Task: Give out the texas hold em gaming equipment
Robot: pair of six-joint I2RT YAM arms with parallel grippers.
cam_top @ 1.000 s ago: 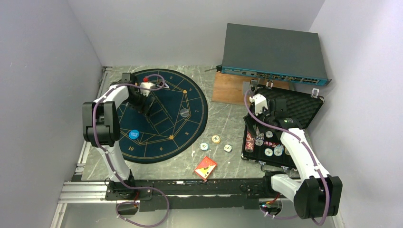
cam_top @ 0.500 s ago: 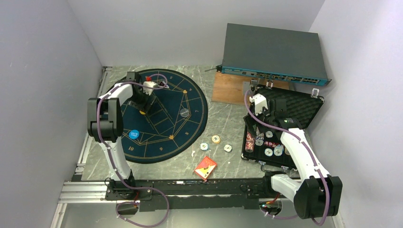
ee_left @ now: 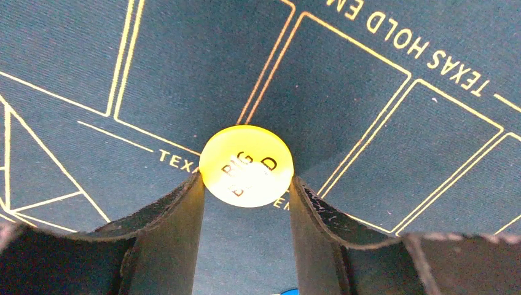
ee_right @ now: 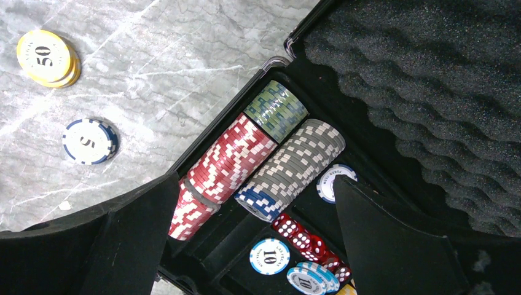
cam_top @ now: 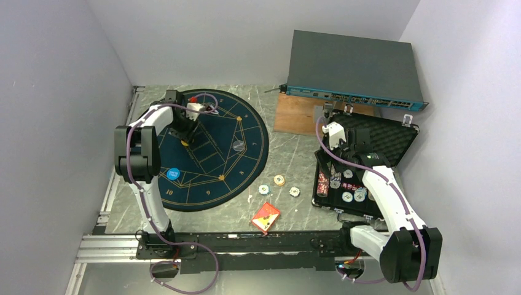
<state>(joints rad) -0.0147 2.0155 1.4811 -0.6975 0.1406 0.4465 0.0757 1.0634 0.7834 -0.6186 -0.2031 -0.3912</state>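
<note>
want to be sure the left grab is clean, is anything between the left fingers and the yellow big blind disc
Nothing visible does. The yellow disc lies flat on the mat, directly between the left gripper fingers, which sit at its rim on either side.

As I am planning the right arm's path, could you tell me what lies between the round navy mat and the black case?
Top view: three poker chips lie on the table there, red-backed cards nearer the front.
</note>
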